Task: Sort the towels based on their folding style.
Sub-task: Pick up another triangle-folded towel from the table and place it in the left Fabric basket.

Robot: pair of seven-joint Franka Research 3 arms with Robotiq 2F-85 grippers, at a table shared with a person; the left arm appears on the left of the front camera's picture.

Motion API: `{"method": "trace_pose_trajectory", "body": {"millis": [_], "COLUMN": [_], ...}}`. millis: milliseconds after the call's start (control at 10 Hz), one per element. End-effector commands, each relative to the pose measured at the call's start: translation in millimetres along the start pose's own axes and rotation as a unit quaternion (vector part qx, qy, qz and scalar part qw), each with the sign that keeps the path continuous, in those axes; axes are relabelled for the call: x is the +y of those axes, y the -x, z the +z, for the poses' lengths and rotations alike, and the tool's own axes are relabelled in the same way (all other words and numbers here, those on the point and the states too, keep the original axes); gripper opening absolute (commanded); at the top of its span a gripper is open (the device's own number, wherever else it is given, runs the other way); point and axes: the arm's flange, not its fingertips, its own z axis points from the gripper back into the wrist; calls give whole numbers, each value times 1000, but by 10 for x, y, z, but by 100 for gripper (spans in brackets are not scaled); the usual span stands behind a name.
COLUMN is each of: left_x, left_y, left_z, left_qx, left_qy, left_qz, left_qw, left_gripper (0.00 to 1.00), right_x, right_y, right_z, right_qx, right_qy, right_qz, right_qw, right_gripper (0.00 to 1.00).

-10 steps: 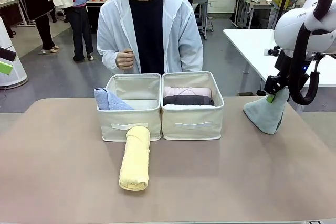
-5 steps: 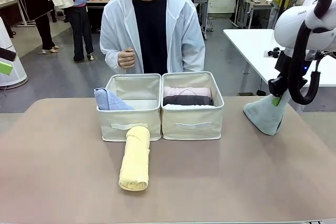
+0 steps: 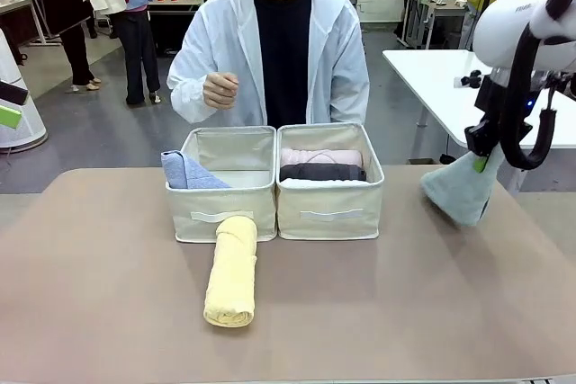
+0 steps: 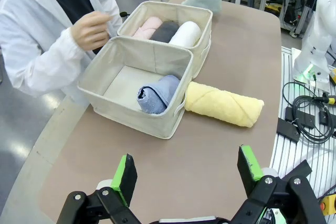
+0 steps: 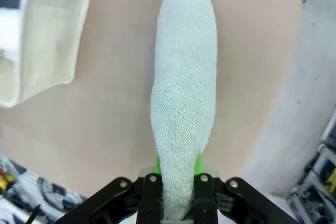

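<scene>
My right gripper is shut on the narrow end of a grey-green cone-folded towel, which hangs tilted near the table's right edge. In the right wrist view the towel runs away from the right gripper. A pale yellow roll lies in front of the left bin, which holds a light blue fold. The right bin holds pink, charcoal and white rolls. My left gripper is open above the table's left end, nothing between its fingers.
A person in a white coat stands behind the bins with one hand raised at chest height. A white table stands beyond the right edge. Cables lie on the slotted metal base beside the table. Bare tabletop stretches in front of the bins.
My right gripper has shut on the grey-green towel and drawn it slightly up and to the right. The person's hand rose a little. The left arm stayed still.
</scene>
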Motion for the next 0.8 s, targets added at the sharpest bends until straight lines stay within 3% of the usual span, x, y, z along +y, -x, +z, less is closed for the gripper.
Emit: {"method": "trace_pose_trajectory", "body": {"millis": [0, 300, 600, 700], "left_x": [9, 9, 9, 9], "left_y": [0, 0, 0, 0], "left_z": [23, 23, 23, 23], "left_qx": [-2, -2, -2, -2], "left_qy": [4, 4, 4, 4], "left_qz": [0, 0, 0, 0], "left_qw": [1000, 1000, 1000, 1000], "left_gripper": [100, 100, 100, 100], "right_x": [143, 306, 299, 375], "right_y": [282, 823, 1202, 1125], "right_z": [795, 1811, 1921, 2104], "right_qx": [-26, -65, -70, -70], "right_qy": [35, 44, 42, 38], "right_qz": [6, 14, 33, 18], "right_qw": [999, 997, 996, 997], "right_gripper": [0, 0, 0, 0]}}
